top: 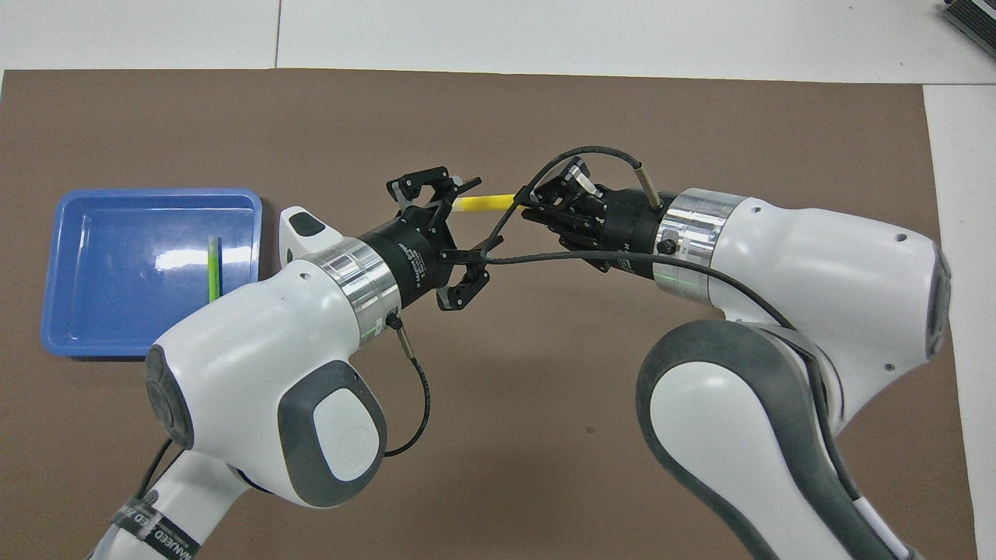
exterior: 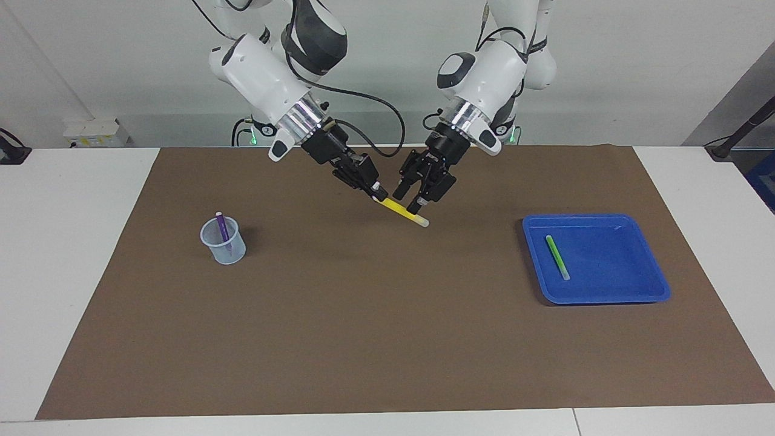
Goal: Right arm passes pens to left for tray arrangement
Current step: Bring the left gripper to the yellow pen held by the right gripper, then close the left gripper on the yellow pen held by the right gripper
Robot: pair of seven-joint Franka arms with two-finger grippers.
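Observation:
My right gripper [exterior: 374, 191] [top: 531, 208] is shut on the yellow pen [exterior: 404, 213] [top: 484, 203] and holds it slanting down over the middle of the mat. My left gripper [exterior: 409, 204] [top: 482, 216] is open, and the pen's free whitish end lies between its fingers; I cannot tell whether they touch it. The green pen [exterior: 557, 257] [top: 214, 268] lies in the blue tray [exterior: 605, 266] [top: 117, 311] toward the left arm's end of the table. The purple pen [exterior: 223, 230] stands in a small translucent cup [exterior: 227, 251] toward the right arm's end, hidden in the overhead view.
A brown mat [exterior: 363, 333] [top: 506, 435] covers most of the white table [exterior: 66, 272]. Both arms lean in over the part of the mat nearest the robots.

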